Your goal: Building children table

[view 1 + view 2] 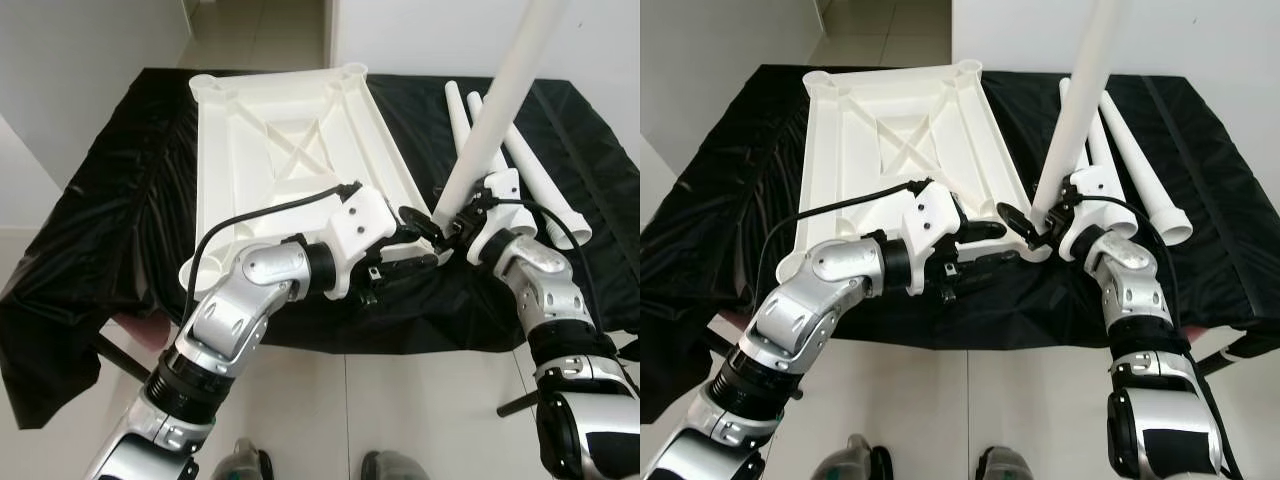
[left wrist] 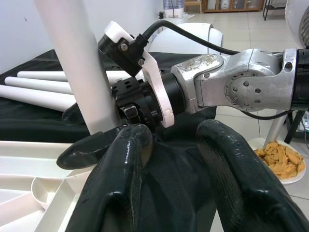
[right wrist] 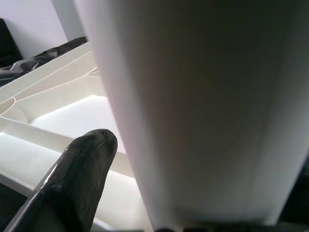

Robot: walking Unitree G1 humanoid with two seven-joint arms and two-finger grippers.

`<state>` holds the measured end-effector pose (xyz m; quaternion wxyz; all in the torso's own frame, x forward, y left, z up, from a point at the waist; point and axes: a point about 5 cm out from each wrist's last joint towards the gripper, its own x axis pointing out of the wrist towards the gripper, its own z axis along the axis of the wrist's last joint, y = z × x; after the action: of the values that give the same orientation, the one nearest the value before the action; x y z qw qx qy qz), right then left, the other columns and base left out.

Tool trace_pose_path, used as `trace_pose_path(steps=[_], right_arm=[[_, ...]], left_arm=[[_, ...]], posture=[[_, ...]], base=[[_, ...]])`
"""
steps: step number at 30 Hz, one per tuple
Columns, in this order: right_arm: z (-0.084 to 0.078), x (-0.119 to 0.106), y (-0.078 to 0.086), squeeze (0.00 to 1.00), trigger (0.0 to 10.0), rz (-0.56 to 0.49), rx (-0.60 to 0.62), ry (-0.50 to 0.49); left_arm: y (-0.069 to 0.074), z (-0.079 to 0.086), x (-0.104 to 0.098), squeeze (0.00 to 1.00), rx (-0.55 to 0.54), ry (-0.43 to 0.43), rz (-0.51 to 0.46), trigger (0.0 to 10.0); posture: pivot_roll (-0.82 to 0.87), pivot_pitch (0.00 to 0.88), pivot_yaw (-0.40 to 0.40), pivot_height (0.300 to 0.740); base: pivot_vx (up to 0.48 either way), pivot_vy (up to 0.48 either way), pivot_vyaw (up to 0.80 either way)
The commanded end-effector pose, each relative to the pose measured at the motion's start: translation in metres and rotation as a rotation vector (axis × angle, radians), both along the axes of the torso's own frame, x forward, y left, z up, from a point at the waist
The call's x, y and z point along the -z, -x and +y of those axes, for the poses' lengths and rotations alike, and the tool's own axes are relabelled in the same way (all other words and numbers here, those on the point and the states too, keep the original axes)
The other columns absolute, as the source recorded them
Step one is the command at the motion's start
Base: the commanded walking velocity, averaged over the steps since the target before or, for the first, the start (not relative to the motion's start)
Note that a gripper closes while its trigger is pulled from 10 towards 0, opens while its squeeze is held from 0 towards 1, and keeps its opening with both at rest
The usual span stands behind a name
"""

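An upturned white table top [image 1: 290, 130] lies on a table draped in black cloth [image 1: 120, 190]. My right gripper [image 1: 432, 225] is shut on a white table leg [image 1: 500, 100]. The leg stands steeply tilted, with its lower end at the top's near right corner. One of the gripper's black fingers [image 2: 91, 145] wraps the leg [image 2: 77, 63] low down. My left gripper [image 1: 425, 250] is open with nothing in it. It hovers at that same corner and points at the leg's foot, with its fingers [image 2: 116, 183] just short of the right gripper.
More white legs [image 1: 530, 165] lie side by side on the cloth to the right of the top. The table's front edge is just below both grippers, with tiled floor beneath it. A crumpled yellow cloth [image 2: 280, 162] sits on the white base of a stand on the floor.
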<state>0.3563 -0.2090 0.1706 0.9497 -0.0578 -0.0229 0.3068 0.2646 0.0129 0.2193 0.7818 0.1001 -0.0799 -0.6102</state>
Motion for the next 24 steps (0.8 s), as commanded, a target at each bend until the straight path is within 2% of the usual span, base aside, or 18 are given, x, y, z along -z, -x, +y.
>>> trace_pose_path(steps=[1, 2, 3, 4, 5, 7, 8, 17, 19, 23, 24], right_arm=[[0.0002, -0.0003, -0.0025, 0.00, 10.0, 0.002, -0.006, 0.019], [0.0002, -0.0003, -0.0025, 0.00, 10.0, 0.002, -0.006, 0.019], [-0.0009, 0.0000, -0.0046, 0.00, 4.7, 0.010, 0.004, 0.012], [-0.0009, 0.0000, -0.0046, 0.00, 4.7, 0.010, 0.004, 0.012], [-0.0012, 0.0007, -0.0049, 0.00, 2.6, 0.015, 0.005, 0.012], [-0.0013, 0.0013, -0.0048, 0.00, 2.2, 0.018, 0.004, 0.012], [-0.0021, 0.0023, -0.0048, 0.00, 0.0, 0.024, -0.005, 0.009], [-0.0067, 0.0059, -0.0052, 0.00, 0.0, 0.030, -0.023, -0.005], [-0.0071, 0.0068, -0.0053, 0.00, 7.6, 0.028, -0.004, -0.005], [-0.0071, 0.0072, -0.0054, 0.00, 7.6, 0.027, 0.005, -0.004], [-0.0068, 0.0078, -0.0054, 0.00, 10.0, 0.025, 0.014, -0.007]], left_arm=[[-0.0026, 0.0022, -0.0021, 0.00, -0.037, 0.001, -0.012, 10.0], [-0.0026, 0.0022, -0.0021, 0.00, -0.037, 0.001, -0.012, 10.0], [-0.0023, 0.0024, -0.0022, 0.00, -0.038, 0.002, -0.012, 10.0], [-0.0023, 0.0024, -0.0022, 0.00, -0.038, 0.002, -0.012, 10.0], [-0.0023, 0.0025, -0.0021, 0.00, -0.039, 0.001, -0.012, 10.0], [-0.0023, 0.0026, -0.0021, 0.00, -0.039, 0.001, -0.011, 10.0], [-0.0020, 0.0028, -0.0023, 0.00, -0.040, 0.002, -0.011, 10.0], [-0.0014, 0.0029, -0.0026, 0.00, -0.037, 0.002, -0.011, 10.0], [-0.0014, 0.0029, -0.0026, 0.00, -0.036, 0.004, -0.010, 10.0], [-0.0014, 0.0029, -0.0025, 0.00, -0.036, 0.004, -0.009, 10.0], [-0.0013, 0.0028, -0.0025, 0.00, -0.035, 0.003, -0.010, 10.0]], posture=[[-0.03, 0.055, 0.058, 0.740], [-0.03, 0.055, 0.058, 0.740], [-0.03, 0.055, 0.058, 0.740], [-0.03, 0.055, 0.058, 0.740], [-0.03, 0.055, 0.058, 0.740], [-0.03, 0.055, 0.058, 0.740], [-0.03, 0.060, 0.057, 0.740], [-0.03, 0.061, 0.058, 0.740], [-0.03, 0.063, 0.058, 0.740], [-0.03, 0.063, 0.058, 0.740], [-0.03, 0.063, 0.058, 0.740]], base=[[0.000, 0.000, 0.00], [0.000, 0.000, 0.00], [0.000, 0.000, 0.00], [0.000, 0.000, 0.00], [0.000, 0.000, 0.00], [0.000, 0.000, 0.00], [0.000, 0.000, 0.00], [0.000, 0.000, 0.00], [0.000, 0.000, 0.00], [0.000, 0.000, 0.00], [0.000, 0.000, 0.00]])
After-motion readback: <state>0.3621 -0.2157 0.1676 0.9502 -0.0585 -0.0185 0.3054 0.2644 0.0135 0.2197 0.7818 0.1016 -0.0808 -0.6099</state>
